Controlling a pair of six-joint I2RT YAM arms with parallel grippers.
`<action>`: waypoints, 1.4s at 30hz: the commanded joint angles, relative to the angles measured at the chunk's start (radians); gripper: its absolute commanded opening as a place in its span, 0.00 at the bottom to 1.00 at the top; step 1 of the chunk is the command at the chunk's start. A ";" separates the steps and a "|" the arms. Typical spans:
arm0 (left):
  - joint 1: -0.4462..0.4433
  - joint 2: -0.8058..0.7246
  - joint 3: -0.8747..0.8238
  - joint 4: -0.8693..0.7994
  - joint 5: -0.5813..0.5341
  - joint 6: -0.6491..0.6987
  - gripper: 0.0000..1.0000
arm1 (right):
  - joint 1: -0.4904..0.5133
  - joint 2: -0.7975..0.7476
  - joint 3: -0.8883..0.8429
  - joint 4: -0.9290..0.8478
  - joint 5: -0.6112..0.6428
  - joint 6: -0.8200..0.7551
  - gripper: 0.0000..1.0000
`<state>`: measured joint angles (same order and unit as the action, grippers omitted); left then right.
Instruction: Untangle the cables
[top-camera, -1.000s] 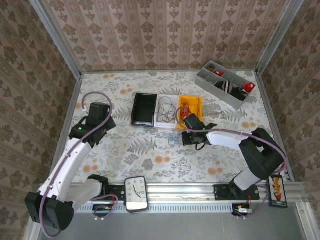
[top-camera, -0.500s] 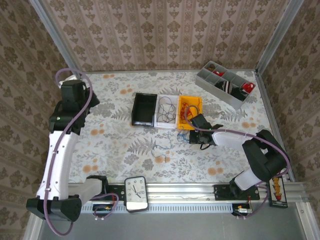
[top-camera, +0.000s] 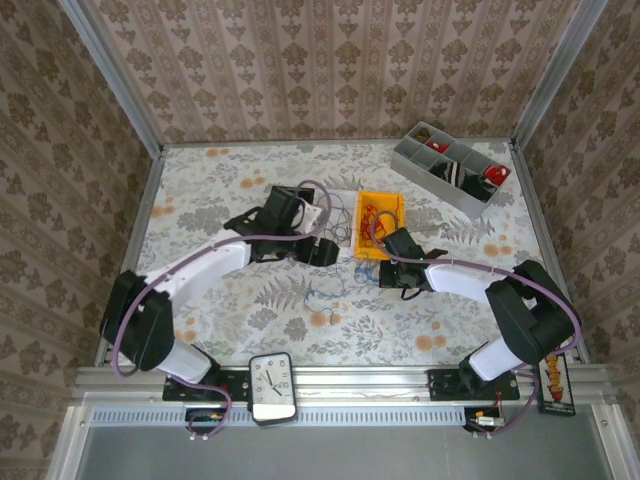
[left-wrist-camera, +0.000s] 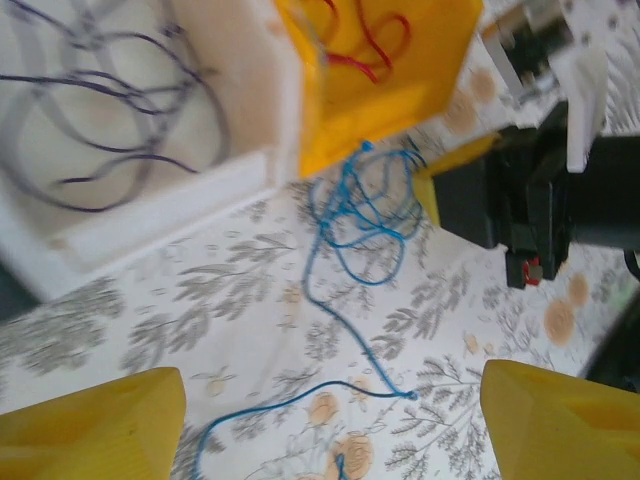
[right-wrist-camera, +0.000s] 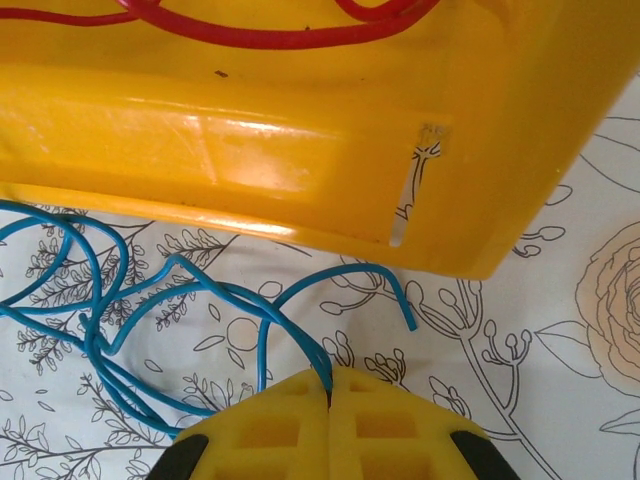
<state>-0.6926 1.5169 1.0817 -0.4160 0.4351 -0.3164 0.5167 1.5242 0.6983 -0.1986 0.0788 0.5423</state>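
A flower-patterned table stands between wallpapered walls. Near its middle a yellow bin holds the red cable. Touching the bin's left side, a white bin holds the dark grey cable. The blue cable lies loose on the table in front of the yellow bin, its top loop reaching the bin's near corner. Just in front of that bin, the right gripper has its jaws pressed together on a blue strand. The left gripper hangs in front of the white bin, above the blue cable's trailing end, its jaws spread wide.
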 joint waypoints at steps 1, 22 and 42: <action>-0.033 0.052 0.020 0.089 0.117 0.045 0.79 | -0.004 -0.028 -0.009 -0.049 0.001 -0.025 0.00; 0.039 -0.053 0.118 0.024 -0.632 -0.235 0.00 | -0.015 -0.079 -0.055 -0.123 0.131 0.096 0.00; 0.297 -0.432 0.052 0.160 -0.638 -0.176 0.00 | -0.029 -0.068 -0.081 -0.009 -0.030 0.012 0.00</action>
<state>-0.3782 1.0836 1.1728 -0.3557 -0.2790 -0.5270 0.4824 1.4662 0.6373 -0.1612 0.0895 0.6010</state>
